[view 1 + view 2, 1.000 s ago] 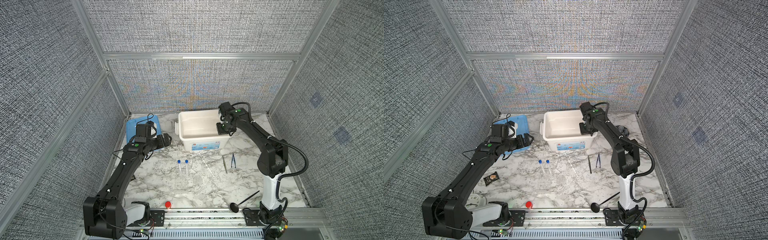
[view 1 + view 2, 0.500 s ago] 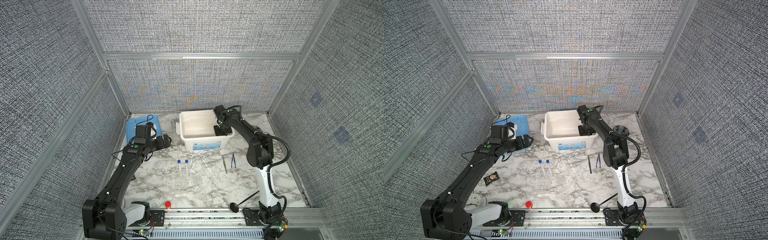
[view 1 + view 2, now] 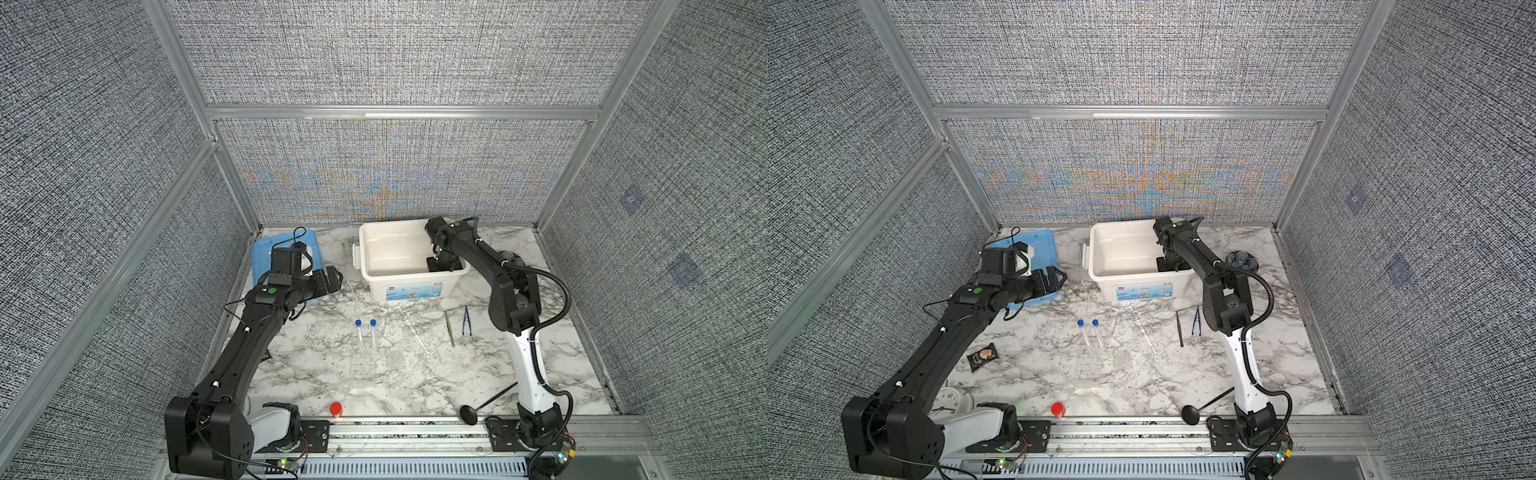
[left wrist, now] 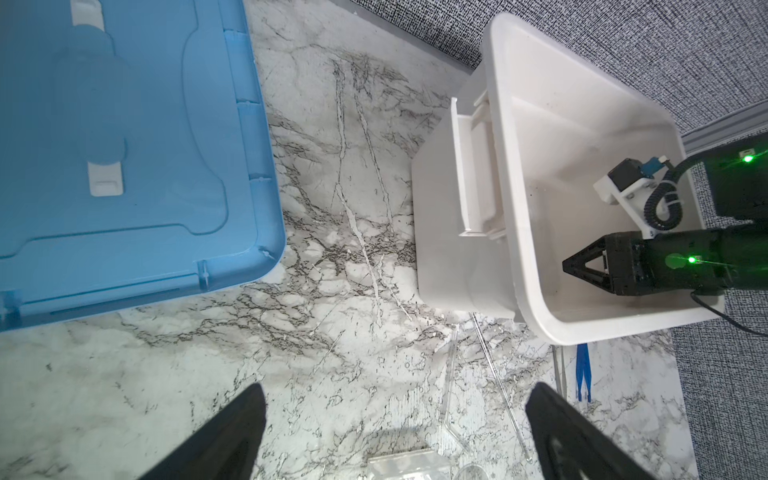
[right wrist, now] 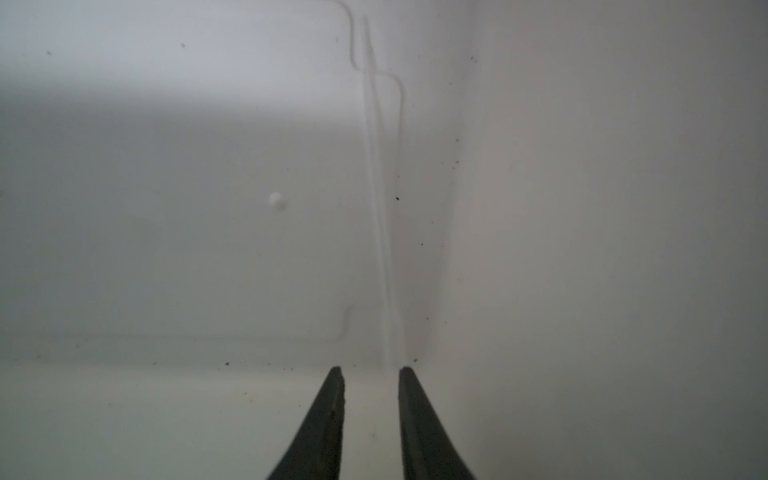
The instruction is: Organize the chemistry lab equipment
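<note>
My right gripper (image 5: 371,370) reaches down inside the white bin (image 3: 365,249), jaws slightly apart. A thin clear rod (image 5: 380,208) lies on the bin floor, its near end by the fingertips, not pinched. Two blue-capped tubes (image 3: 365,332) lie side by side mid-table, with clear rods (image 3: 409,328) beside them. Silver tweezers (image 3: 449,328) and dark blue forceps (image 3: 466,322) lie in front of the bin, to the right. My left gripper (image 3: 332,278) hovers open and empty above the marble, left of the bin. A clear rack (image 4: 407,467) sits by the blue-capped tubes.
A blue lid (image 3: 266,253) lies flat at the back left. A black ladle (image 3: 486,403) and a red cap (image 3: 336,408) rest near the front rail. A grey-blue flower dish (image 3: 1244,259) stands right of the bin; a clock (image 3: 951,401) and a snack packet (image 3: 982,356) lie front left.
My right gripper has moved from the bin's right rim down into the bin, and its jaws have parted from shut, letting go of the rod. The left arm has barely moved.
</note>
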You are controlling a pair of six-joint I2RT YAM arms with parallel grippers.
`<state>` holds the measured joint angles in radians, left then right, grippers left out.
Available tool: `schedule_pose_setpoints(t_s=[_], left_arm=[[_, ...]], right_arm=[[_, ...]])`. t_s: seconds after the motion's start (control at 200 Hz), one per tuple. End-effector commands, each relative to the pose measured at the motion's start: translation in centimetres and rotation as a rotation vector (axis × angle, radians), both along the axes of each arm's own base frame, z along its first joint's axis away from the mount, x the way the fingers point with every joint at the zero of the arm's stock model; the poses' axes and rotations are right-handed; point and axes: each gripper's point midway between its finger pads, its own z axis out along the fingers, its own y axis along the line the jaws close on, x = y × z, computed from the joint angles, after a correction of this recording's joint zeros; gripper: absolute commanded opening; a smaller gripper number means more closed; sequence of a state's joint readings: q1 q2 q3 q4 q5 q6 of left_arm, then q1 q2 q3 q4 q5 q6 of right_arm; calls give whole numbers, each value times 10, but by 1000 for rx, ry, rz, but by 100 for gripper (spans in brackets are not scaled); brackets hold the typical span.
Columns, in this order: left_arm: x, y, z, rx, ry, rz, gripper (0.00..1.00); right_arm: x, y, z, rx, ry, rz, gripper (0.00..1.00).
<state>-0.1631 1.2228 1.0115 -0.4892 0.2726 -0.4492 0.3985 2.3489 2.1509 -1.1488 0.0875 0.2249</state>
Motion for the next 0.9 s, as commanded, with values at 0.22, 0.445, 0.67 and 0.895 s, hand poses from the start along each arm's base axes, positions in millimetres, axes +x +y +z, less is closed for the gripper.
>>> schedule_pose_setpoints(t_s=[0.22, 0.445, 0.67, 0.895], left_arm=[[1, -2, 20, 22, -48, -43, 99], [5, -7, 42, 10, -95, -70, 99], [14, 23, 64, 132, -156, 65, 99], [13, 40, 46, 204, -132, 129, 99]], right_arm=[[5, 11, 69, 85, -167, 14, 40], [-14, 16, 154, 205, -331, 61, 44], [-81, -6, 197, 249, -396, 96, 44], [-164, -23, 176, 185, -404, 156, 44]])
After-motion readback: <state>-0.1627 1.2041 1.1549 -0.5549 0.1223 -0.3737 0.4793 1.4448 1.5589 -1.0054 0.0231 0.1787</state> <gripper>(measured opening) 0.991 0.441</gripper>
